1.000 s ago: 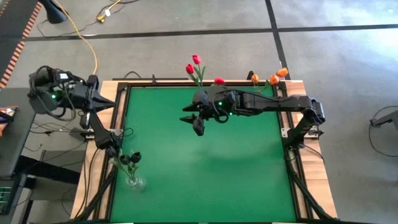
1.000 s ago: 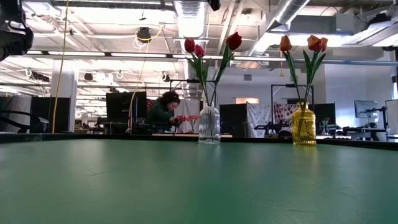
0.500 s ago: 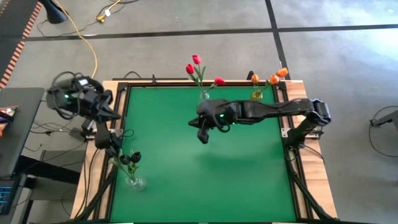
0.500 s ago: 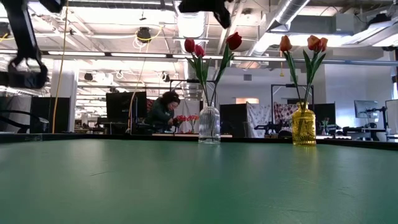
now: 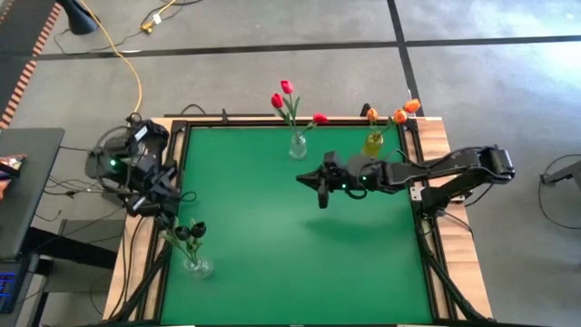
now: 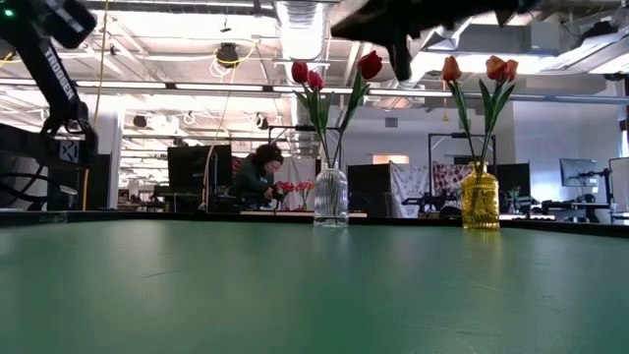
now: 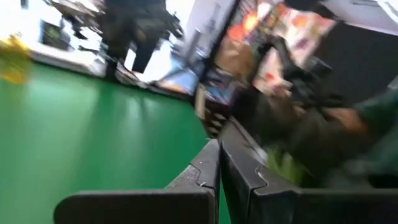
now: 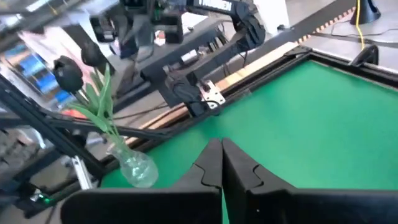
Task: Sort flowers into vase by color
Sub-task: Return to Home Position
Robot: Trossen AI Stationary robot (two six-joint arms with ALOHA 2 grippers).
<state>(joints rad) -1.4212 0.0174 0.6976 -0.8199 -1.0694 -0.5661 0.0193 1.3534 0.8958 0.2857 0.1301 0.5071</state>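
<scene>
Hovering right jaws above table, left jaws at left edge

Green mat middle open, vases at edges

Vases, three: one yellow vase, two clear vases. Tulips, nine: three red tulips, three orange tulips, three dark tulips. Robot arms, two; person, one.
</scene>
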